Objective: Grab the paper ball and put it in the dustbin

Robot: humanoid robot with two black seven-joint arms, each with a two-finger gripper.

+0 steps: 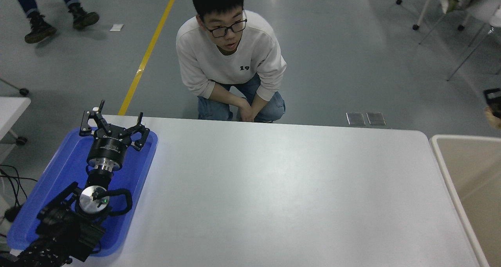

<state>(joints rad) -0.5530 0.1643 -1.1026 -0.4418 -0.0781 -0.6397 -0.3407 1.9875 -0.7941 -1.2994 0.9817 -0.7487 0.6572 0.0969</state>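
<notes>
The paper ball (494, 119) is a tan crumpled wad, only a sliver of it showing at the picture's right edge. It hangs in the air just beyond the dustbin's far rim. My right gripper (494, 101) shows only as a black fingertip piece right above the ball, closed on it; the rest of the arm is out of view. The dustbin (462, 137), beige with a pale rounded rim, stands against the table's right end. My left gripper (116, 117) is open and empty, parked over the blue tray at the lower left.
A person (231, 63) in a white sweater crouches at the table's far edge, hands together. The blue tray (58, 173) lies at the table's left end under my left arm. A second person's feet (39, 24) are at the top left. Chair legs stand at the top right.
</notes>
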